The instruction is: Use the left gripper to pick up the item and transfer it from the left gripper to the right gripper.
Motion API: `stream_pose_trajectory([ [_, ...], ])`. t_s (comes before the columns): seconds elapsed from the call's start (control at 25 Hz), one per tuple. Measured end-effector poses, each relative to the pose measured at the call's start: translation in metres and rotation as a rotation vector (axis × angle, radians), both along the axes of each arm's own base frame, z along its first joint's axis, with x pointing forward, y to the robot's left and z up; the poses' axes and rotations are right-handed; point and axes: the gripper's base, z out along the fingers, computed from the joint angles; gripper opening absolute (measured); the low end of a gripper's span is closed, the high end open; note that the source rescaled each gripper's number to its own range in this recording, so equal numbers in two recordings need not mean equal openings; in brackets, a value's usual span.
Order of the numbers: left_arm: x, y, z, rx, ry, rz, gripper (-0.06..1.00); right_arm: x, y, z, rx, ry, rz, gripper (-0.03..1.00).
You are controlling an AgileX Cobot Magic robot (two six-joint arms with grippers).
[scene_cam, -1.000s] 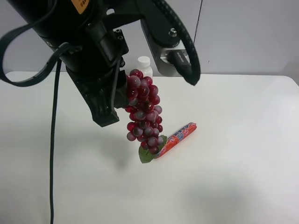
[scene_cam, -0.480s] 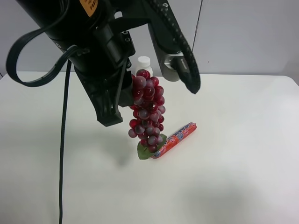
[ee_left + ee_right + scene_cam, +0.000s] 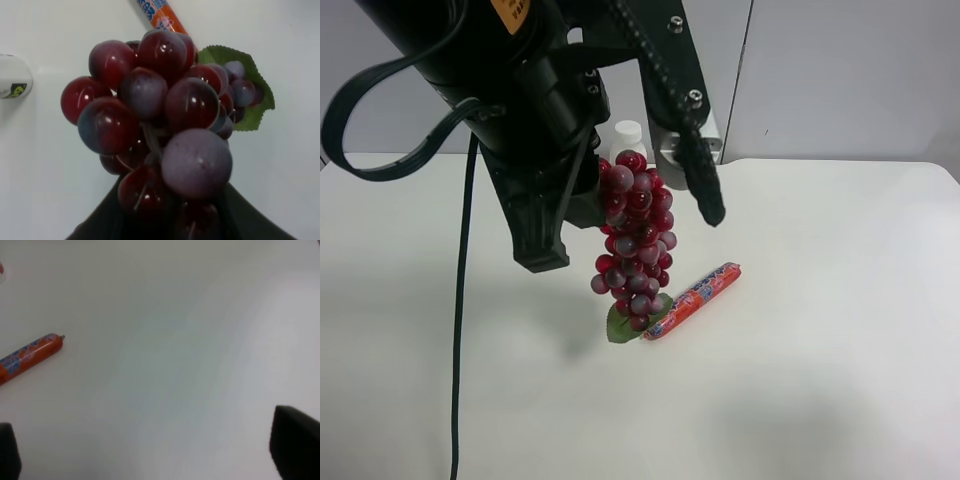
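Above the table (image 3: 840, 350), in my left claw (image 3: 570, 215), I am gripping the grapes (image 3: 635, 240) by their top end, the bunch hanging with its long axis straight down, leaf lowest. My right claw (image 3: 150, 450) is standing wide and empty, facing only table and the pack (image 3: 30, 357). It is seeing no grapes, so I judge it needs turning toward the bunch.

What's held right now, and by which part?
The left gripper holds the grape bunch by its upper end, leaf hanging below. The right gripper is open, holding nothing.
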Motion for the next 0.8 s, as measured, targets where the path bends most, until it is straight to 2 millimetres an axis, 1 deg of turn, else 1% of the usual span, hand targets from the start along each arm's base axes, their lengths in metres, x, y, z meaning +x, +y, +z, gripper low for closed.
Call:
stream_pose_trajectory([
  [0.24, 0.0, 0.0, 0.0, 0.014, -0.012, -0.034, 0.0, 0.0, 0.001, 0.0, 0.005, 0.0, 0.004, 1.0],
  [0.4, 0.0, 0.0, 0.0, 0.021, -0.019, -0.052, 0.0, 0.001, 0.006, 0.0, 0.035, 0.013, 0.052, 1.0],
  [0.48, 0.0, 0.0, 0.0, 0.022, -0.021, -0.056, 0.0, 0.008, 0.01, 0.001, 0.05, 0.057, 0.092, 1.0],
  [0.6, 0.0, 0.0, 0.001, 0.026, -0.02, -0.057, 0.0, 0.024, 0.017, 0.002, 0.068, 0.157, 0.149, 1.0],
  [0.68, 0.0, 0.001, 0.004, 0.031, -0.017, -0.055, 0.0, 0.034, 0.02, 0.009, 0.061, 0.181, 0.185, 1.0],
  [0.8, 0.0, 0.0, 0.018, 0.007, -0.032, -0.052, 0.0, 0.049, 0.024, 0.024, 0.041, 0.148, 0.242, 1.0],
])
